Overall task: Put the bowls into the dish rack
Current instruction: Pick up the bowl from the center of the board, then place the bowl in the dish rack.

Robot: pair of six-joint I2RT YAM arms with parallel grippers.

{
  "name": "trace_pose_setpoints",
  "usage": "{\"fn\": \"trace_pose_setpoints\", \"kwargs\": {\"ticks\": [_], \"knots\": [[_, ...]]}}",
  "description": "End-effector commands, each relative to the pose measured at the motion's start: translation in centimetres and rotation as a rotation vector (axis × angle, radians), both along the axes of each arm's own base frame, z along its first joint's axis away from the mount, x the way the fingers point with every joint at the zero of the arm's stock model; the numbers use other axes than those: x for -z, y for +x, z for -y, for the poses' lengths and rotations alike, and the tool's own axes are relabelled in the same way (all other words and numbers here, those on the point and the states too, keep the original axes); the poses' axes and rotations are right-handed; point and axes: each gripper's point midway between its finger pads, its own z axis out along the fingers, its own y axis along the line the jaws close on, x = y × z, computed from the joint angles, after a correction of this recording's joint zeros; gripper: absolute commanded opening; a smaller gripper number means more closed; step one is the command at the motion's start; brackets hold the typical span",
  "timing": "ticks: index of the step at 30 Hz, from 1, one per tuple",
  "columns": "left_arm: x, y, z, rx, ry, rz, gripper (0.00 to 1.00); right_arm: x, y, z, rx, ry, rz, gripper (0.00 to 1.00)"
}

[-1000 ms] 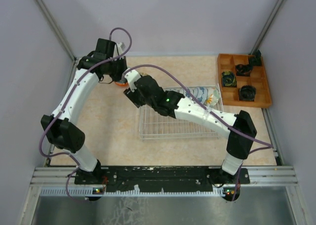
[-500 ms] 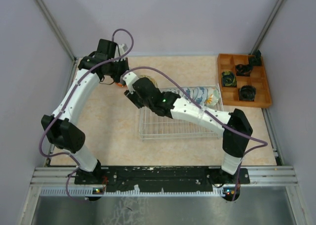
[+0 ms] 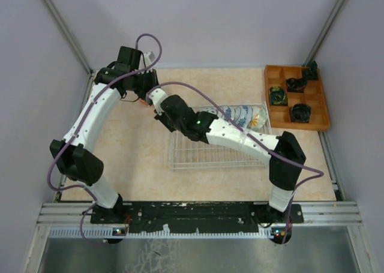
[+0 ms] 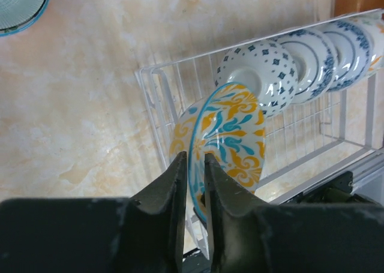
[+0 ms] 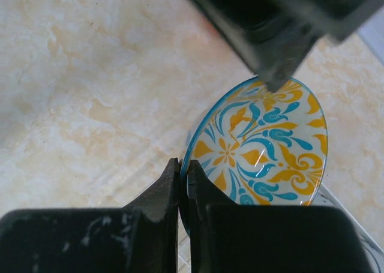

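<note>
At the far left end of the pale wire dish rack [image 4: 157, 105], a yellow-and-teal patterned ceramic bowl [image 4: 231, 135] is held on edge beside the racked blue-and-white ceramic bowls [image 4: 300, 57]. The left gripper [image 4: 193, 163] is opening to let go of its rim while the right gripper [image 5: 183, 166] pinches it, fingers nearly together. Recommended: finish releasing the left gripper and move it clear, then seat the bowl between wires with the right gripper and release.
</note>
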Motion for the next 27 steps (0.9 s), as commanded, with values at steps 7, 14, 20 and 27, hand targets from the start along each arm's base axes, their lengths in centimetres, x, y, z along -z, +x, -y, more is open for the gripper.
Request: {"fn": "trace_pose_setpoints", "kwargs": {"ticks": [7, 14, 20, 27], "knots": [[-8.3, 2.6, 0.5, -0.047, -0.083, 0.224, 0.49, -7.5, -1.2, 1.7, -0.006, 0.318, -0.066, 0.0], [-7.8, 2.2, -0.1, -0.072, -0.076, 0.226, 0.53, -7.2, -0.9, 5.3, 0.039, 0.618, -0.269, 0.0], [-6.6, 1.5, -0.2, -0.068, -0.073, 0.202, 0.51, -7.0, -0.9, 5.5, -0.005, 0.836, -0.385, 0.0], [-5.5, 0.7, -0.6, -0.071, -0.054, 0.185, 0.5, -7.4, -0.8, 4.3, -0.042, 0.975, -0.451, 0.0]]}}
